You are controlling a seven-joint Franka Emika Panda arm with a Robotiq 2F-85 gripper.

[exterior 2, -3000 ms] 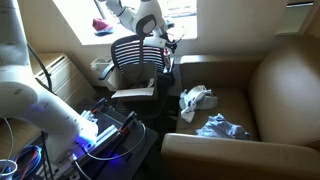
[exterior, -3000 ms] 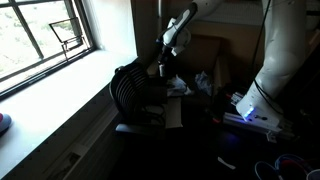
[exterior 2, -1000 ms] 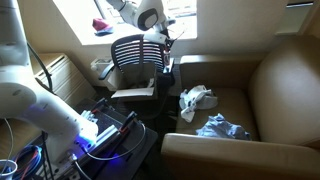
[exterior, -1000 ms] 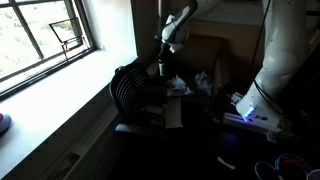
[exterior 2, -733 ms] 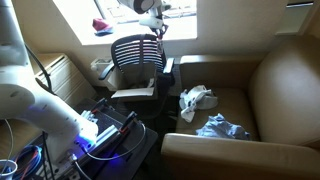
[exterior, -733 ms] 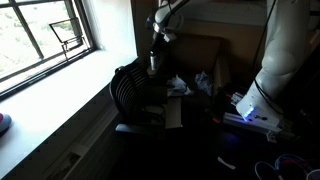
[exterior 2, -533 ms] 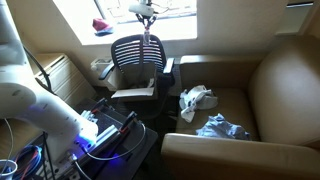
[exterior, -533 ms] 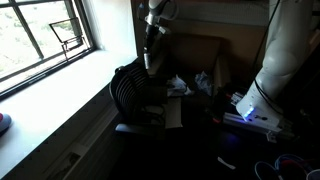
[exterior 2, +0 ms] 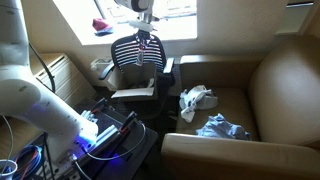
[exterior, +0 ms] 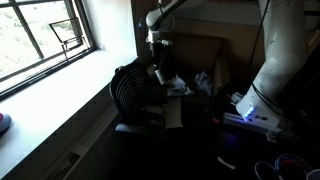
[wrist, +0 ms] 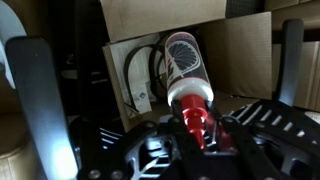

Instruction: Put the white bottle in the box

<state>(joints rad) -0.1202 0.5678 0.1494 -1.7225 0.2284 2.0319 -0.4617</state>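
Observation:
The white bottle (wrist: pixel 187 62) with a red nozzle cap (wrist: pixel 194 118) points away from me in the wrist view. My gripper (wrist: pixel 197 138) is shut on the cap end. In both exterior views the gripper (exterior: pixel 156 62) (exterior 2: pixel 145 33) hangs from the arm above the back of a black office chair (exterior: pixel 130 88) (exterior 2: pixel 135 55). The bottle (exterior: pixel 157 74) dangles below it as a small pale shape. The brown cardboard box (exterior: pixel 205 52) (exterior 2: pixel 235 95) stands open on the seat of the chair. A box wall (wrist: pixel 230 50) fills the background behind the bottle.
Crumpled cloths (exterior 2: pixel 197 99) (exterior 2: pixel 224 126) lie on the tan armchair. A window sill (exterior: pixel 60 100) runs beside the chair. The robot's white base with a blue-lit unit (exterior 2: pixel 100 135) and cables sits near the front.
The arm has swung the bottle sideways to a spot over the chair back. The gripper has closed on it.

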